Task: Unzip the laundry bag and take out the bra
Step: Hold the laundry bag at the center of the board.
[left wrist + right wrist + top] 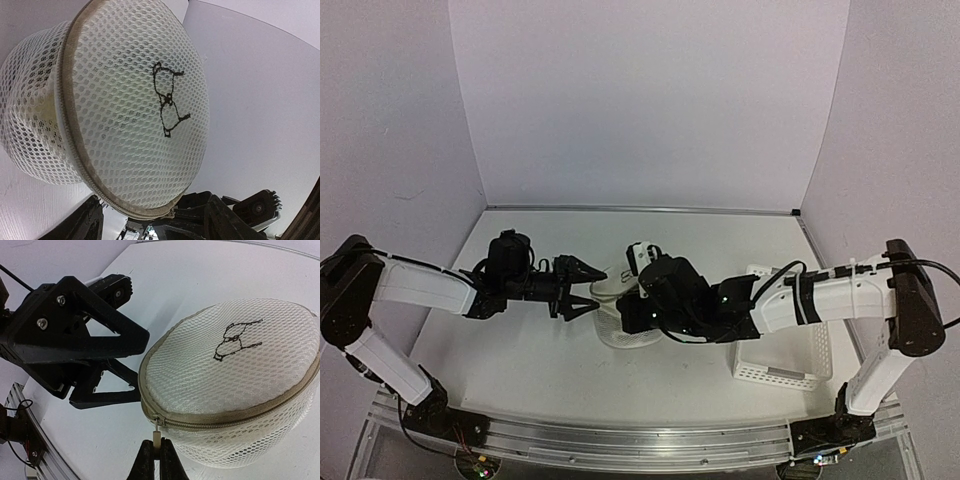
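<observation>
The laundry bag (235, 375) is a round white mesh pouch with a beige zipper round its rim and a small black bra outline on its face. It lies on the table under my right wrist (620, 330). My right gripper (157, 447) is shut on the white zipper pull (157, 439) at the zipper's closed end. My left gripper (141, 365) stands open close to the bag's left edge, one finger (100, 335) above and one finger (107, 395) below. In the left wrist view the bag (130, 110) fills the left and middle of the frame. The bra is hidden.
A white perforated plastic basket (790, 355) stands at the right, partly under my right arm. White walls close in the back and both sides of the table (520, 360). The mounting rail (620, 445) runs along the near edge.
</observation>
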Tool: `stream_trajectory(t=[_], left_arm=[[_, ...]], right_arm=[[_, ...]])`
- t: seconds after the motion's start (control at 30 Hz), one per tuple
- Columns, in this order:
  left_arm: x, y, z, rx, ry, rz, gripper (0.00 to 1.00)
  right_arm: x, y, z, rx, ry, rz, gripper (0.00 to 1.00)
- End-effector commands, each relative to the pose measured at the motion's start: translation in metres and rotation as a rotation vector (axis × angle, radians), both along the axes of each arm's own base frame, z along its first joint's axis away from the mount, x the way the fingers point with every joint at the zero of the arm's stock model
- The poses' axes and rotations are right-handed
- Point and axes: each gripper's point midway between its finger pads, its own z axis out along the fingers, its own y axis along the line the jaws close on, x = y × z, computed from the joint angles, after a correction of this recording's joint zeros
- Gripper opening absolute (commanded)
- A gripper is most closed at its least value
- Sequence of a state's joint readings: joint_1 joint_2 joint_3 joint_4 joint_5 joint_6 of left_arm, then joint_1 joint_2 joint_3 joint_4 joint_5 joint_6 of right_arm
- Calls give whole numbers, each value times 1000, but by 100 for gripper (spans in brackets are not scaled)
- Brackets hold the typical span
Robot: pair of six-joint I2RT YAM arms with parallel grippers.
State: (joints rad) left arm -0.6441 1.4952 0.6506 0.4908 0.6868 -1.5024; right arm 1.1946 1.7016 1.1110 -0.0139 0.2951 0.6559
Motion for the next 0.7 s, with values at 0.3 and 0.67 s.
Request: stream_trajectory(t=[0.3,0.67], left_arm=[[-4,2,1,-49,37,54,68],[8,-16,2,-54,39,44,66]], right_arm=[[-1,-3,36,110,-41,-14,0],[-2,-12,36,118,-49,-24,0]])
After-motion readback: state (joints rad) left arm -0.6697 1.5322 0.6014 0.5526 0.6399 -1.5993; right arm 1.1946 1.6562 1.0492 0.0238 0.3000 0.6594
